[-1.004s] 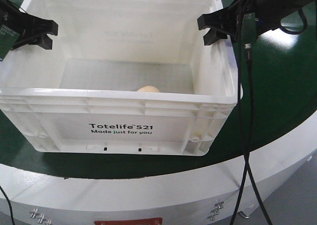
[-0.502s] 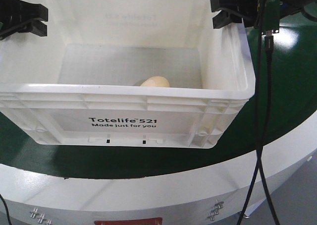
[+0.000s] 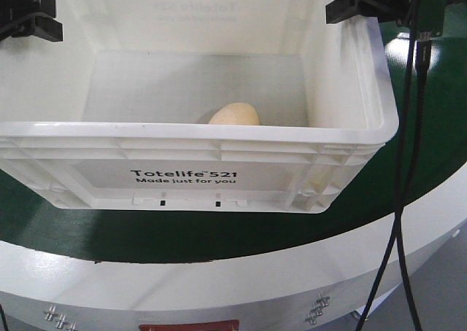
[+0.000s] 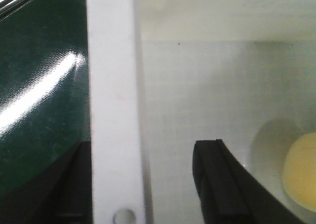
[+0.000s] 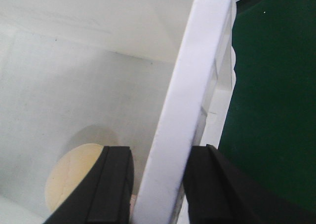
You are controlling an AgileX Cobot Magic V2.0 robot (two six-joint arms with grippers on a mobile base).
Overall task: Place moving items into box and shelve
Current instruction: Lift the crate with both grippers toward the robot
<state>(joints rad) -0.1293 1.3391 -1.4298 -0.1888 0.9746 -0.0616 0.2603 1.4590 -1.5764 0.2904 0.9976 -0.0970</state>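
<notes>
The cream-tan lump [image 3: 235, 114] is lying on the floor of the box [image 3: 182, 133], just behind the printed front wall and a little right of the middle. Only its top is showing over the rim. The green counter [image 3: 438, 141] is showing beneath and beside the white box. My right tool [image 3: 343, 1] is pinching the box's right end wall near the far corner, one black finger pressing inside and one outside. My left tool [image 3: 40, 15] is straddling the left end wall. Its outer finger is touching the rim, but a gap is showing beside the inner one, so I cannot tell whether it is gripping. A black cable [image 3: 419, 76] is hanging from my right arm.
</notes>
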